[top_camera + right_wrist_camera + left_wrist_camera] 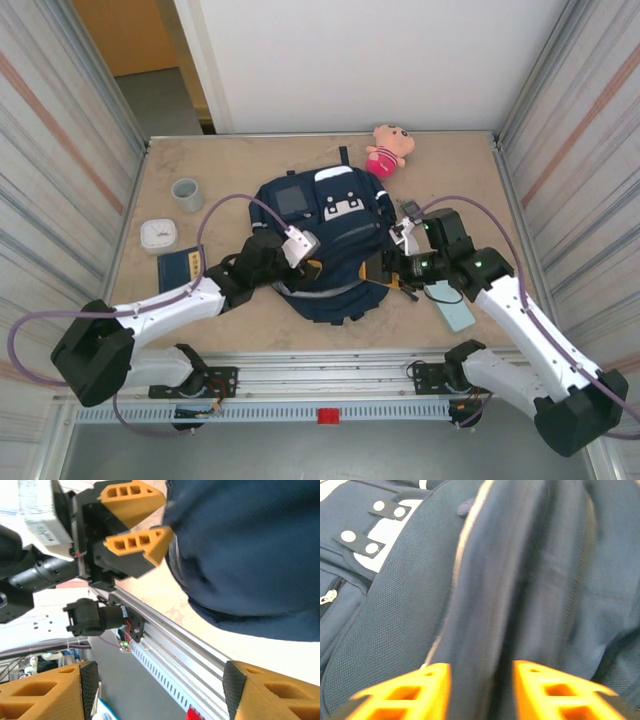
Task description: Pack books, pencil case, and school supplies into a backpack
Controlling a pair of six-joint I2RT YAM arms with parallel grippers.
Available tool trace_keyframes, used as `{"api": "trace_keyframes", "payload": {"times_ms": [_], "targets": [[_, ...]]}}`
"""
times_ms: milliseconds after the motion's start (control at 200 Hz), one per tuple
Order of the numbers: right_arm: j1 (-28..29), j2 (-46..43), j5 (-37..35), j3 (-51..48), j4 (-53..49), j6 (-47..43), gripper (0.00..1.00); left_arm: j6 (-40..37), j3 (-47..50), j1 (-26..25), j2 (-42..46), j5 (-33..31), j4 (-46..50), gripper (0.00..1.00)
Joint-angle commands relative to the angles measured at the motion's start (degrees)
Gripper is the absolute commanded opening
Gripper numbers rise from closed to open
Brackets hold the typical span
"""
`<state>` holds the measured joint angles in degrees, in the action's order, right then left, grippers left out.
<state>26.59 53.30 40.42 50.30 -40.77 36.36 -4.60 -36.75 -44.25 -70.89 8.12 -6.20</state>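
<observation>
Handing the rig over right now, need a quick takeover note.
Left gripper: open, tips against the backpack fabric.
Right gripper: open, empty, at the backpack's right side.
Book: on the table, left of the backpack.
Pencil case: on the table, right of it.
Small dark gadget: near its top right.
Done: nothing visibly packed.
Left: open the bag, load everything.

The navy backpack point(335, 245), trimmed in thin white lines and marked with a white patch, is laid flat at the middle of the surface point(250, 325). A small dark gadget point(292, 200) with a grey face is seen just off its upper right side. A thin dark blue book point(178, 268) is laid to its left and a pale teal pencil case point(452, 306) to its right, both partly hidden.
</observation>
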Motion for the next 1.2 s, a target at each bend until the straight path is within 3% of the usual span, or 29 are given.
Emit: {"api": "trace_keyframes", "payload": {"times_ms": [0, 135, 205, 281, 421, 636, 722, 812, 927, 1097, 1198], "targets": [[-0.22, 0.94, 1.27, 4.09, -0.51, -2.58, 0.67, -1.24, -2.64, 0.21, 4.70, 0.55, 5.50, 0.68], [0.68, 8.46, 0.61, 6.97, 6.43, -2.30, 0.62, 7.24, -2.35, 2.18, 10.88, -5.55, 9.86, 0.80], [2.89, 12.74, -3.71, 7.62, 10.26, -1.67, 0.57, 13.79, -2.51, 5.04, 13.75, -8.89, 14.43, 0.83], [5.75, 17.03, -8.15, 6.77, 16.17, -0.35, 0.52, 20.88, -2.41, 10.20, 16.11, -11.45, 20.26, 0.85], [8.88, 25.07, -13.29, 2.06, 28.59, 3.27, 0.51, 31.01, -0.52, 21.87, 18.09, -10.39, 27.78, 0.87], [8.16, 34.85, -25.21, -5.60, 36.76, 6.14, 0.49, 36.42, 2.83, 33.42, 17.29, -10.91, 31.41, 0.92], [5.02, 37.82, -24.18, -8.82, 39.76, 6.26, 0.51, 36.33, 3.22, 37.28, 15.94, -11.05, 32.24, 0.94], [3.07, 36.50, -20.49, -10.41, 42.69, 5.78, 0.54, 34.75, 2.86, 40.02, 13.96, -13.13, 33.74, 0.96], [4.35, 30.59, -19.04, -6.74, 39.34, 1.88, 0.59, 33.78, 2.26, 42.14, 10.82, -15.68, 34.57, 0.97], [8.81, 22.86, -18.72, -0.19, 35.70, -3.43, 0.64, 33.89, 2.09, 42.71, 3.33, -14.63, 30.60, 0.98], [10.28, 21.42, -18.06, 1.95, 34.93, -4.61, 0.65, 32.34, 1.91, 42.52, -1.27, -9.80, 27.44, 0.97]]}}
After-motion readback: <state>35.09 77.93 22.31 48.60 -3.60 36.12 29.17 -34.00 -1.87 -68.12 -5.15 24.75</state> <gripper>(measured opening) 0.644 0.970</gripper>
